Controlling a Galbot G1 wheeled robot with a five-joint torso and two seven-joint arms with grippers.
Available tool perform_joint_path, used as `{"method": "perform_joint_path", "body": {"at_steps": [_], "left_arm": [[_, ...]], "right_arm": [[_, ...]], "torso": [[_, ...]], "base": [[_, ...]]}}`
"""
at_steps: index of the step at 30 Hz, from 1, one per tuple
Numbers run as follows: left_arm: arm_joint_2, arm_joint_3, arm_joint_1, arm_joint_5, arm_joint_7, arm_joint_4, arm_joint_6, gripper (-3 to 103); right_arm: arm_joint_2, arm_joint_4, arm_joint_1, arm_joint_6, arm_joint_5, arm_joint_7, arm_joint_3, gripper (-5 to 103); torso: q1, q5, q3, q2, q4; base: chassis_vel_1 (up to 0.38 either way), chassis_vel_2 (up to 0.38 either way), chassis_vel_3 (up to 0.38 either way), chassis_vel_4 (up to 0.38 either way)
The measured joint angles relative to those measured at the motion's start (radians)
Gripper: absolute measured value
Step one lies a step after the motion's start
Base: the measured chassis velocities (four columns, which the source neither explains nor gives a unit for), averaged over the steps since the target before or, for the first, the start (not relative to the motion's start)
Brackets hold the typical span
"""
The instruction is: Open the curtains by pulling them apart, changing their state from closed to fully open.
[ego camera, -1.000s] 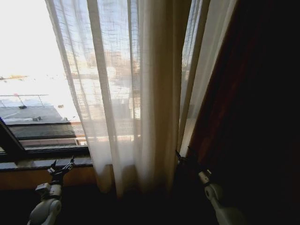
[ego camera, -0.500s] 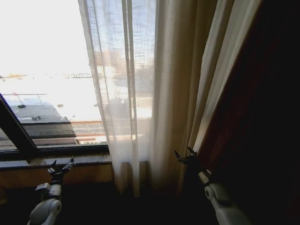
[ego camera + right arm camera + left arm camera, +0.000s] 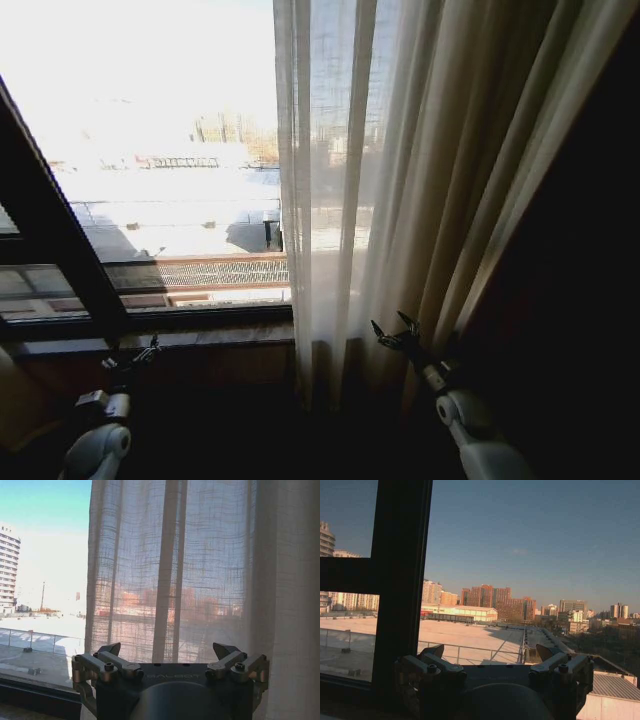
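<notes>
The tall, thin, see-through white-cream curtains [image 3: 400, 180] with many long folds are hung in front of the window, from the middle of the head view over to the robot's right side. The folds run straight up and down, from high up to the floor. The left part of the window is bare, and the dark window frame [image 3: 60, 220] and the sunny roofs outside can be seen through it.

The right gripper [image 3: 396, 332] is held up low down, right at the bottom part of the curtains. Its two black fingers are spread apart, and nothing is pinched between them. In the right wrist view the right gripper [image 3: 170, 655] is pointed straight at the folded cloth [image 3: 200, 570], which is close in front of it.

The left gripper [image 3: 132, 358] is held low by the window ledge [image 3: 200, 340], well apart from the curtains. Its fingers are spread too, and nothing is held. In the left wrist view the left gripper [image 3: 490, 657] is pointed at bare glass and the dark frame [image 3: 400, 580].

So the right arm is judged to be the nearer one. The cloth lies just ahead of it and to the right.
</notes>
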State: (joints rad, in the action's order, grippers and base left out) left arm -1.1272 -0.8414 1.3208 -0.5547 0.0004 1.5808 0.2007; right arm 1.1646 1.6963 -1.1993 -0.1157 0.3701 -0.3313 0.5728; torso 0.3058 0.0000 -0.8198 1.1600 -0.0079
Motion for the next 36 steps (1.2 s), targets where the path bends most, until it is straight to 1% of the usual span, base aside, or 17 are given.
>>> {"method": "perform_joint_path", "body": {"at_steps": [5,8,11,13,16,20,22,24,27,33,36], "left_arm": [[0.000,0.000,0.000,0.000,0.000,0.000,0.000,100],[0.000,0.000,0.000,0.000,0.000,0.000,0.000,100],[0.000,0.000,0.000,0.000,0.000,0.000,0.000,100],[0.000,0.000,0.000,0.000,0.000,0.000,0.000,100],[0.000,0.000,0.000,0.000,0.000,0.000,0.000,100],[0.000,0.000,0.000,0.000,0.000,0.000,0.000,100],[0.000,0.000,0.000,0.000,0.000,0.000,0.000,100],[0.000,0.000,0.000,0.000,0.000,0.000,0.000,100],[0.000,0.000,0.000,0.000,0.000,0.000,0.000,100],[0.000,0.000,0.000,0.000,0.000,0.000,0.000,100],[0.000,0.000,0.000,0.000,0.000,0.000,0.000,100]], "right_arm": [[0.003,-0.006,0.004,-0.001,-0.002,-0.002,-0.003,100],[0.005,-0.007,0.006,-0.005,0.010,-0.001,-0.009,100],[0.007,-0.011,0.010,-0.011,0.016,-0.001,-0.015,100],[0.008,-0.011,0.016,-0.014,0.021,0.004,-0.018,100],[0.010,-0.014,0.020,-0.017,0.019,0.007,-0.020,100],[0.010,-0.022,0.024,-0.022,0.015,-0.005,-0.021,100],[0.011,-0.033,0.027,-0.022,-0.001,-0.047,-0.014,100],[0.012,-0.049,0.031,-0.033,-0.002,-0.076,-0.012,100],[0.013,-0.055,0.033,-0.036,0.000,-0.079,-0.014,100],[0.020,-0.069,0.049,-0.039,0.004,-0.079,-0.027,100],[0.022,-0.071,0.056,-0.046,0.003,-0.057,-0.037,100]], "torso": [[0.000,0.0003,0.000,0.000,0.0001],[0.000,-0.0004,0.000,0.000,0.0002],[0.000,0.0006,0.000,0.000,0.0001],[0.000,-0.0007,0.000,0.000,0.0006],[0.000,-0.0005,0.000,0.000,0.0006],[0.000,-0.0004,0.000,0.000,0.0004],[0.000,-0.0002,0.000,0.000,0.0001],[0.000,0.0011,0.000,0.000,-0.0002],[0.000,0.0007,0.000,0.000,-0.0005],[0.000,-0.0003,0.000,0.000,0.0001],[0.000,-0.0006,0.000,0.000,0.0003]], "base": [[0.386,0.338,-0.382,-0.326],[0.357,0.316,-0.372,-0.317],[0.367,0.328,-0.351,-0.321],[0.279,0.244,-0.283,-0.243],[0.227,0.179,-0.214,-0.197],[0.063,0.063,-0.058,-0.074],[0.000,0.000,0.000,0.000],[-0.039,-0.020,0.019,0.028],[-0.075,-0.045,0.050,0.055],[-0.029,0.003,0.020,-0.011],[-0.053,0.100,0.042,-0.106]]}}
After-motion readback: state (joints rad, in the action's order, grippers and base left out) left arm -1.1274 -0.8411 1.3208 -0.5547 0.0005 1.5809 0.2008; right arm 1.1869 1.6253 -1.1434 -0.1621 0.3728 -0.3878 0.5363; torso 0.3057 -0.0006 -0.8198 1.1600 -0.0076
